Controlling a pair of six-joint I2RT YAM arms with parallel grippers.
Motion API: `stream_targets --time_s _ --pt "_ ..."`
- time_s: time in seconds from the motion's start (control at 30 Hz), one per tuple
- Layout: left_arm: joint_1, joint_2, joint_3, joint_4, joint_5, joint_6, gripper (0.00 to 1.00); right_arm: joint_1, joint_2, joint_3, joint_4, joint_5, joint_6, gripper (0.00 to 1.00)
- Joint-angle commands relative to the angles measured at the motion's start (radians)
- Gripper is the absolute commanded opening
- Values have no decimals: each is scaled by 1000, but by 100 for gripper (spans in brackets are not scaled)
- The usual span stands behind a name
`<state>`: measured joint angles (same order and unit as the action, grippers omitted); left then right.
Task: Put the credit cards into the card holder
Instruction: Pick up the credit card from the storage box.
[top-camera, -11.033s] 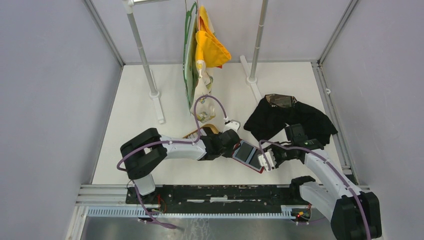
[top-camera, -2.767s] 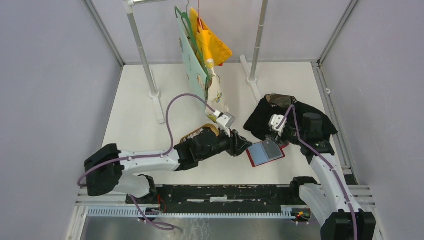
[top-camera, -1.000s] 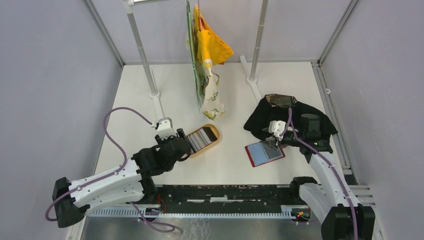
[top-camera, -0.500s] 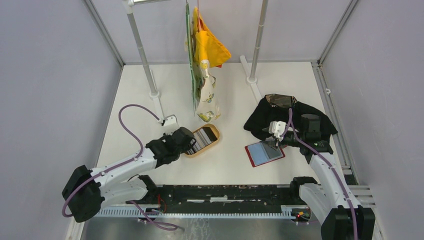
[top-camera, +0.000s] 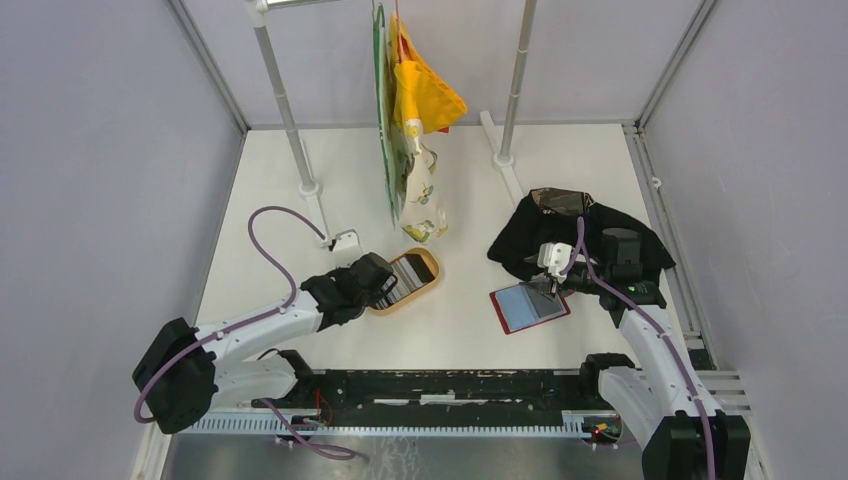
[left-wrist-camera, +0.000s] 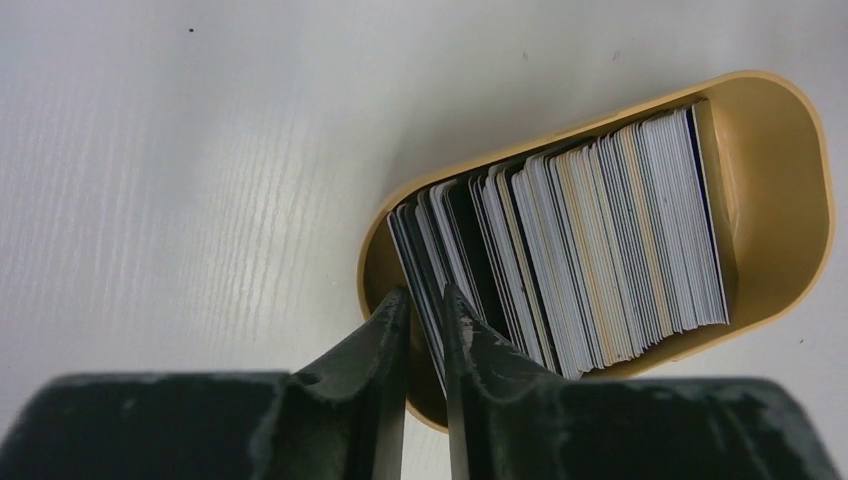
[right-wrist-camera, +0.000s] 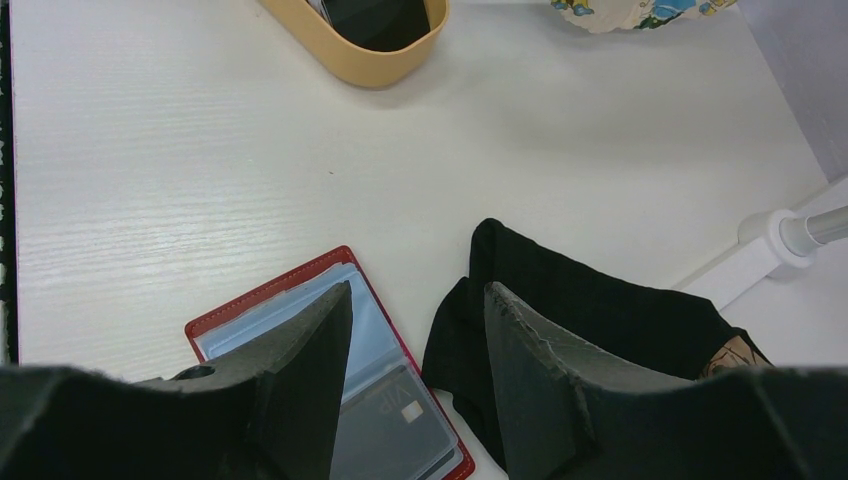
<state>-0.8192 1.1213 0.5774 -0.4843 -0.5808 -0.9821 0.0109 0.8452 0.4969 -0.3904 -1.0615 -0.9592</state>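
Red card holder (top-camera: 528, 306) lies open beside the black cloth (top-camera: 520, 245), seen from above. Left wrist: left gripper (left-wrist-camera: 425, 295) pinches the endmost credit cards (left-wrist-camera: 590, 260) in the tan tray (left-wrist-camera: 790, 200). Right wrist: right gripper (right-wrist-camera: 415, 290) gapes over card holder and cloth.

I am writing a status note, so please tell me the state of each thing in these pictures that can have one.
Small red folding card holder: lying open, one grey card in a pocket.
Tan oval tray: holds credit cards standing on edge.
Black cloth: crumpled.
Left gripper: narrow, around the stack's end cards.
Right gripper: open, above holder and cloth.
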Motion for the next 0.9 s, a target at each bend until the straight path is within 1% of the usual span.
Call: stream_targets --time_s 0.0,0.1,0.13,0.6,0.73,0.87 --pt "6 -1 41 40 3 1 19 -1 -7 0 8 -30 -12 57" --pt "5 -21 43 29 7 2 3 -2 -7 2 6 -32 -11 57" --pt "6 -31 45 22 7 2 2 -1 -8 2 6 -32 -11 57" --pt "6 -194 63 -107 1 33 2 -2 -9 3 1 -38 -15 57" --pt "5 -246 75 -118 39 63 2 -1 -7 3 -2 -39 -17 57" --pt "4 -295 84 -77 123 134 2 -1 -7 5 -5 -43 -21 57"
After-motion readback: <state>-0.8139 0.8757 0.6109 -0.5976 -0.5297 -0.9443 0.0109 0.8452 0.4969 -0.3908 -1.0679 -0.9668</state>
